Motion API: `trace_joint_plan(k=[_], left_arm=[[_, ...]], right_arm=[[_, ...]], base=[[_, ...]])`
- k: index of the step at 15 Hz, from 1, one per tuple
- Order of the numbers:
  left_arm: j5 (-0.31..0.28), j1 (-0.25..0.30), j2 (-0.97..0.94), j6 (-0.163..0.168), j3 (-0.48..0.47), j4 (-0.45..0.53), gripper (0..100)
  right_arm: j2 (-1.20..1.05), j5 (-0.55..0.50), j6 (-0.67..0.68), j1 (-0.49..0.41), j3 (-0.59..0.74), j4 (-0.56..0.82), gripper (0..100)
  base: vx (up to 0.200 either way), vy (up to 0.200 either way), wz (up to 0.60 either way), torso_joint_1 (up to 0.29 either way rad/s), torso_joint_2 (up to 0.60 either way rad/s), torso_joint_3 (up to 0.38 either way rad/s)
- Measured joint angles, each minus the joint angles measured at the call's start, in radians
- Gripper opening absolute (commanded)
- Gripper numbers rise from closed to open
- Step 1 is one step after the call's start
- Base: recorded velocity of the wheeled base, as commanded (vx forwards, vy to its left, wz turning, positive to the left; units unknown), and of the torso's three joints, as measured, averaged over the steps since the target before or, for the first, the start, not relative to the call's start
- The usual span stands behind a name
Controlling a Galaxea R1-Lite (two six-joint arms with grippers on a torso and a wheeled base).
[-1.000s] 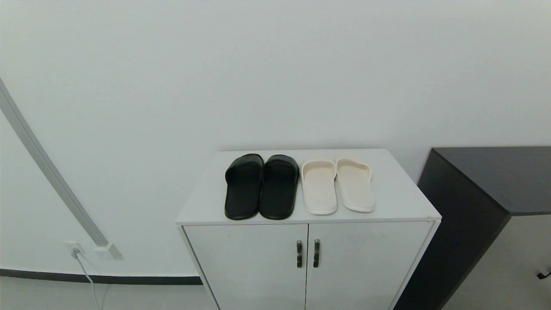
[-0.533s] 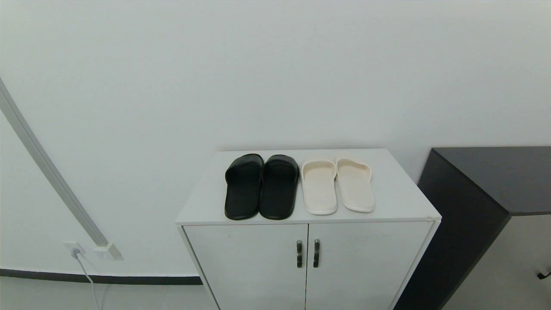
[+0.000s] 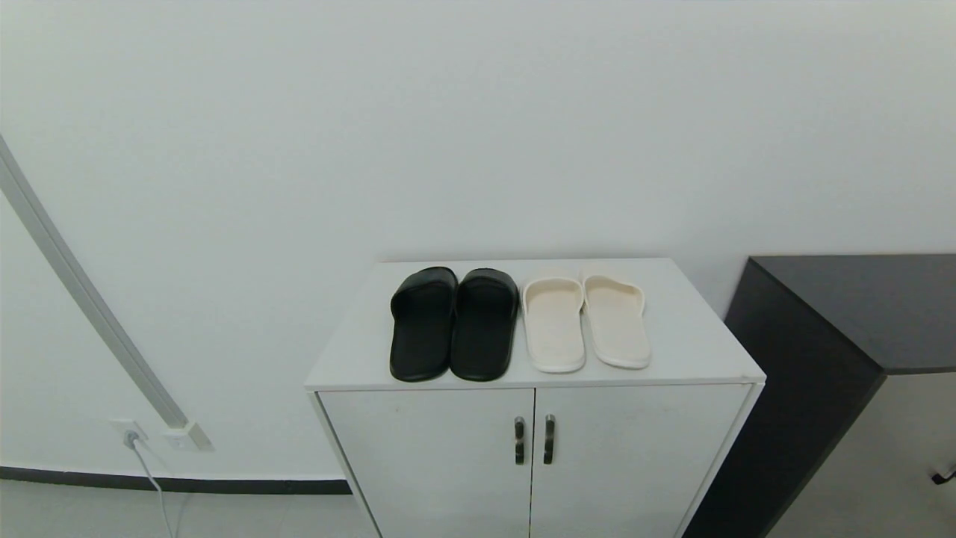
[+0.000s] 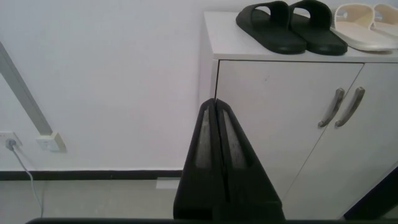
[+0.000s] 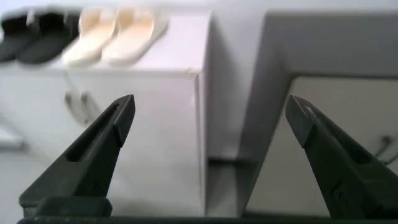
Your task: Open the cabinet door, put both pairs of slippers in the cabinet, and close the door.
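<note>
A white cabinet [image 3: 418, 463] stands against the wall with both doors closed; two dark handles [image 3: 532, 439] meet at the middle. On its top lie a black pair of slippers [image 3: 452, 323] on the left and a cream pair [image 3: 585, 321] on the right. The left wrist view shows my left gripper [image 4: 216, 107] shut with its fingers pressed together, low and off the cabinet's left front corner, with the black slippers [image 4: 291, 25] and handles [image 4: 342, 107] beyond. My right gripper [image 5: 208, 112] is open wide, facing the cabinet's right side [image 5: 202, 124] with the cream slippers [image 5: 115, 28] on top.
A dark cabinet [image 3: 821, 373] stands close to the white one's right side. A grey cable duct [image 3: 75, 291] runs down the wall at the left to a socket with a plugged-in cable [image 3: 131, 437]. Bare floor lies left of the cabinet.
</note>
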Motion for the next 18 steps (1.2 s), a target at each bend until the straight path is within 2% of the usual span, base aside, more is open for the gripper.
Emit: trace_joint_plan(k=[4,6,9,16,18], left_arm=[[0.000,-0.001,0.000,0.001,0.000,0.000,0],[0.000,-0.001,0.000,0.000,0.000,0.000,0],[0.000,0.000,0.000,0.001,0.000,0.000,0],[0.000,-0.001,0.000,0.001,-0.001,0.000,0],[-0.001,0.000,0.000,0.001,-0.001,0.000,0]], right_arm=[[0.307,0.018,0.007,0.093,0.023,-0.201,100],[0.459,-0.009,0.045,0.162,0.024,-0.352,100],[0.659,-0.079,0.117,0.289,-0.007,-0.481,100],[0.994,-0.365,0.208,0.570,-0.333,-0.514,100],[1.082,-0.453,0.232,0.620,-0.438,-0.515,100]], base=[[0.000,0.000,0.00,0.000,0.00,0.000],[0.000,0.000,0.00,0.000,0.00,0.000],[0.000,0.000,0.00,0.000,0.00,0.000],[0.000,0.000,0.00,0.000,0.00,0.000],[0.000,0.000,0.00,0.000,0.00,0.000]])
